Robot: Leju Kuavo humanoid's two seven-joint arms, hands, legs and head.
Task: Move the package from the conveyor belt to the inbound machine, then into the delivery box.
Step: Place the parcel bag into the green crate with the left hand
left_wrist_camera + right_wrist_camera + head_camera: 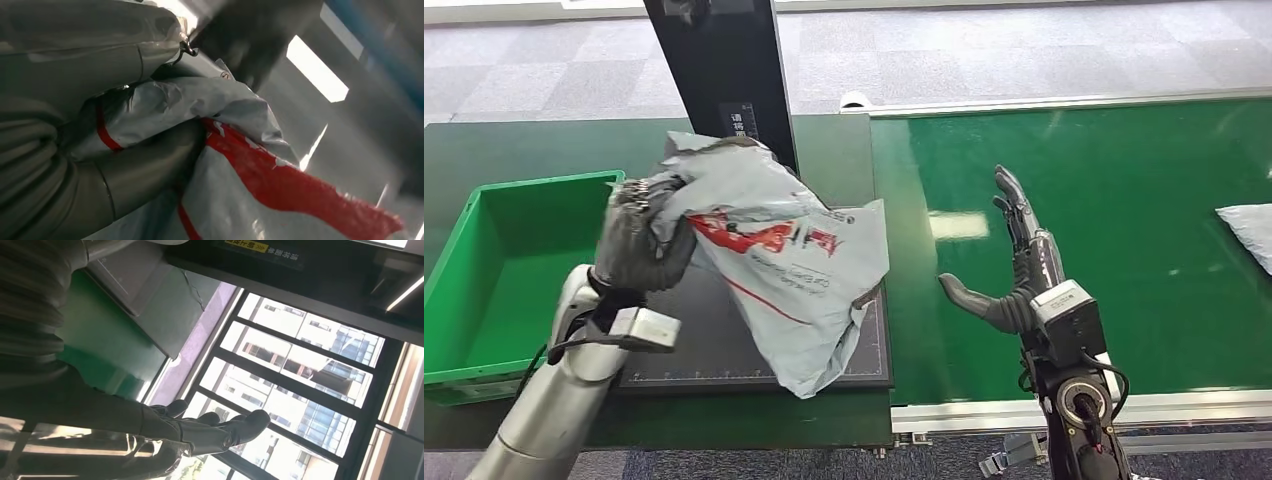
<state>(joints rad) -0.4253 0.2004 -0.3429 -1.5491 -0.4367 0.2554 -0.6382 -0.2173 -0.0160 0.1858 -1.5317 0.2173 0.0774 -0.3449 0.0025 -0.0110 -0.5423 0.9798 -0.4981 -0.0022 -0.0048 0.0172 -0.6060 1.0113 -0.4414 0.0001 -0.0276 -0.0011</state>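
My left hand point(639, 235) grips the top corner of a grey plastic package point(794, 270) with red print, holding it above the dark platform of the inbound machine point(879, 350); its lower end hangs down near the platform's front. The left wrist view shows the crumpled package point(240, 165) squeezed in the grey fingers point(145, 165). The green delivery box point(494, 270) lies to the left of my left arm. My right hand point(1014, 270) hovers over the green conveyor belt point(1124, 230), fingers spread and holding nothing. The fingers point(220, 430) are stretched out in the right wrist view.
The machine's black post point(724, 70) rises behind the package. Another grey package point(1249, 230) lies on the belt at the right edge. A metal rail point(1164, 405) runs along the belt's near side.
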